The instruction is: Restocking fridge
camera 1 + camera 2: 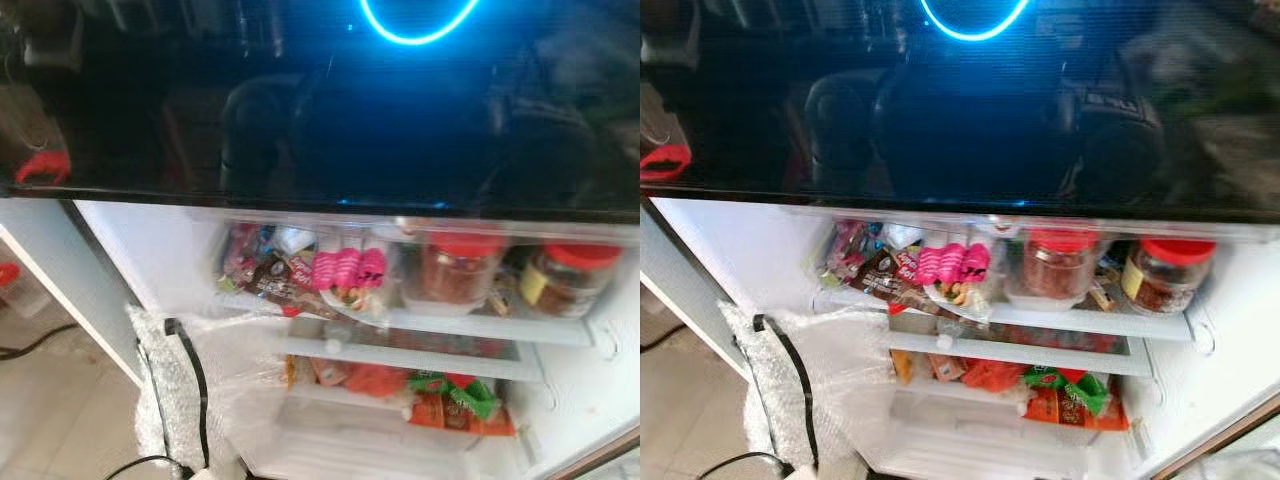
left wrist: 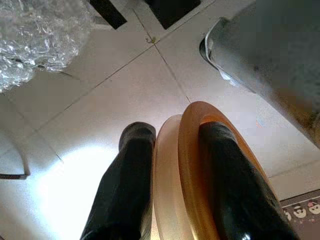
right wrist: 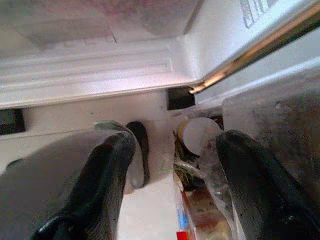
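The fridge point(image 1: 130, 250) stands open below a glossy black panel point(image 1: 320, 110). Its upper shelf point(image 1: 470, 322) holds two red-lidded jars point(image 1: 460, 268) point(image 1: 570, 275), a pink packet point(image 1: 345, 268) and dark snack wrappers point(image 1: 265, 275). Orange and green packets point(image 1: 450, 402) lie on the lower shelf. In the left wrist view my left gripper point(image 2: 175, 131) is shut on a round orange-rimmed thing point(image 2: 192, 150), held on edge above the tiled floor point(image 2: 100, 95). My right gripper point(image 3: 175, 145) is open beside the fridge's white wall point(image 3: 85, 75), with nothing between its fingers.
Bubble wrap point(image 1: 160, 395) and a black cable point(image 1: 195, 385) hang at the fridge's lower left. A white door edge point(image 1: 70, 290) stands on the left. A metal-trimmed edge point(image 3: 250, 52) and a white round lid point(image 3: 197, 135) lie ahead of the right gripper.
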Robot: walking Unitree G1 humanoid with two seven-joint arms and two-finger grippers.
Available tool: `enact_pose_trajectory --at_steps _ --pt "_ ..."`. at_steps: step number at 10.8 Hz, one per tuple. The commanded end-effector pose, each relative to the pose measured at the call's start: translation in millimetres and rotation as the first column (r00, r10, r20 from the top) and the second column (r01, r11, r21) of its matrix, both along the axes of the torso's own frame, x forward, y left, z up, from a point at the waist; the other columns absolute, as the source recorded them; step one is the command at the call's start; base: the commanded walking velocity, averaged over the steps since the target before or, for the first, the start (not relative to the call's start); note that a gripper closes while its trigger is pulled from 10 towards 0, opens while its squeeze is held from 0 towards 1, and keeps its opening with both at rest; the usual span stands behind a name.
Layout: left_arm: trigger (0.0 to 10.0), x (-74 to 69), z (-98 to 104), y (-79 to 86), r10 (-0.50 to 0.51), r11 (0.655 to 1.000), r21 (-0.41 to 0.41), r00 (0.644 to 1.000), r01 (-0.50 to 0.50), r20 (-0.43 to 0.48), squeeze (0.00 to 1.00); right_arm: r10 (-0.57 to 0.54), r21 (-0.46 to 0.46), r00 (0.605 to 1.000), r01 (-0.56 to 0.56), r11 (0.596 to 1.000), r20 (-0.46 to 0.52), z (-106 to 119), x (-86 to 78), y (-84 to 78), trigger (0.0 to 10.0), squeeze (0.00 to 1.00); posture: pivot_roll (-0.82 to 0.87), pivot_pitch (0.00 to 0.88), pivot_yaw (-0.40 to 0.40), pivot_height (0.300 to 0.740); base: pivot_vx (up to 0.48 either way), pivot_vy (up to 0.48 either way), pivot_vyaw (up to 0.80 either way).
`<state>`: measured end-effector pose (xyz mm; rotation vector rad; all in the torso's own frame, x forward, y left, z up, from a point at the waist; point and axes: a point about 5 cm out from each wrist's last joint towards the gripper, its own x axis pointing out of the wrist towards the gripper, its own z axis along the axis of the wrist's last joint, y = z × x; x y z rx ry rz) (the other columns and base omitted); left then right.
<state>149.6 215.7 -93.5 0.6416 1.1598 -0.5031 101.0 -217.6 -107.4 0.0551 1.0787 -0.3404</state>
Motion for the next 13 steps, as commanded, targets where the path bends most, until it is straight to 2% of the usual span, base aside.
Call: enact_pose_trajectory --at_steps 1,13 --pt "10.0 0.3 0.0 -0.5 -0.010 1.000 0.001 1.000 0.010 -0.003 0.00 -0.064 -0.071 0.998 0.063 0.995 -0.011 4.1 -7.1 -25.8 10.0 0.00 -0.13 0.000 -0.001 0.723 0.000 0.000 0.00" --pt "10.0 -0.6 -0.4 -0.8 -0.010 1.000 0.005 1.000 0.010 0.000 0.00 -0.043 -0.067 0.999 0.043 0.997 -0.002 3.9 -2.3 -20.0 10.0 0.00 -0.13 0.000 -0.003 0.723 0.000 -0.020 0.00"
